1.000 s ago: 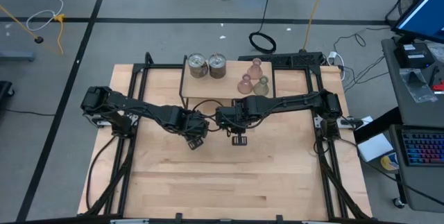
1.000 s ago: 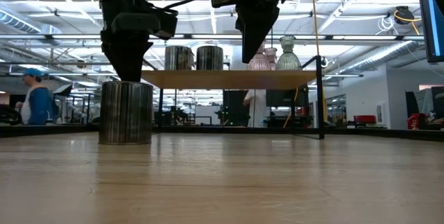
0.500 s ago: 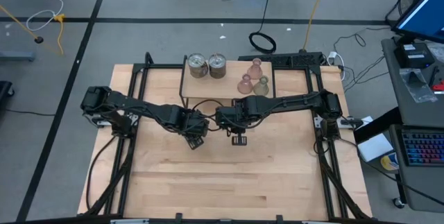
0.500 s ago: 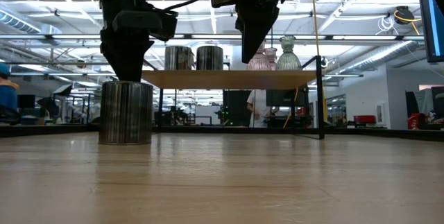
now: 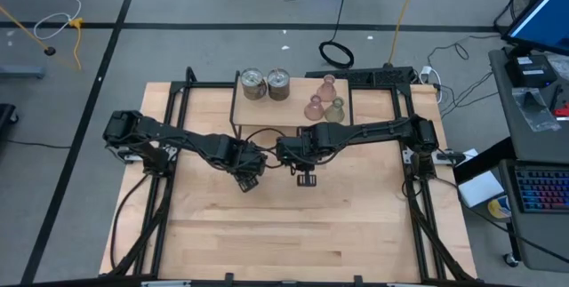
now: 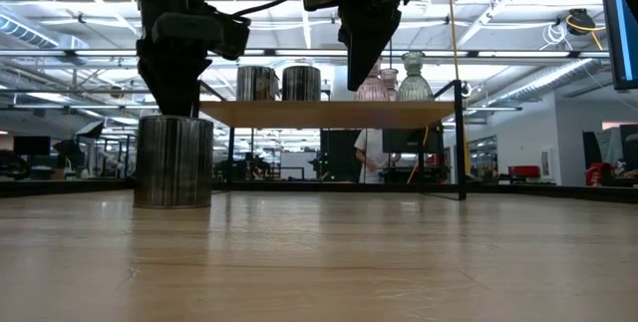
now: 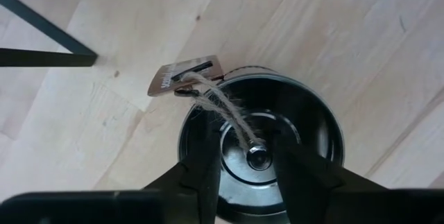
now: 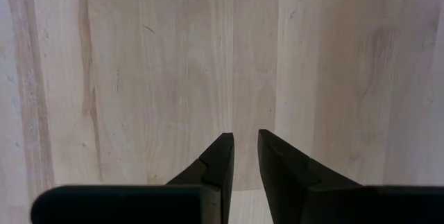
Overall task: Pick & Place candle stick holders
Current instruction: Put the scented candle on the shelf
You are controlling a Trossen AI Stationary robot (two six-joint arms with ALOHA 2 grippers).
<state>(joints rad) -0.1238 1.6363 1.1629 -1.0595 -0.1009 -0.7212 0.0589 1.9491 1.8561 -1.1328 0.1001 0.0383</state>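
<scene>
One shiny silver candle stick holder (image 6: 173, 161) stands upright on its base on the wooden table, left of centre. My left gripper (image 7: 246, 137) points down into its hollow top and is partly open there. A paper tag (image 7: 184, 77) hangs over the rim on a twine. My right gripper (image 5: 307, 179) hangs above the table's middle, a narrow gap between its fingers (image 8: 245, 137) and nothing in it. Two more silver holders (image 5: 254, 83) (image 5: 278, 83) and three tinted glass holders (image 5: 328, 83) (image 5: 314, 107) (image 5: 335, 109) stand on a raised shelf. My left gripper comes from above, pointing down, with both fingers (image 7: 208, 161) inside the holder's hollow. One finger stands on each side of the central stud (image 7: 257, 157), where the twine is tied. The fingers themselves hide the exact place of contact. The holder stands upright with its base on the table.
The raised wooden shelf (image 5: 293, 120) stands at the table's far middle on thin black legs (image 6: 461, 143). Black frame rails (image 5: 169, 118) run along the table's left and right sides. Bare wood lies toward the near edge. People show in the room beyond the table.
The silver holder has slid a little toward the table's left edge, still upright on its base. My left gripper has shifted with it and tipped slightly. My right gripper has kept still.
</scene>
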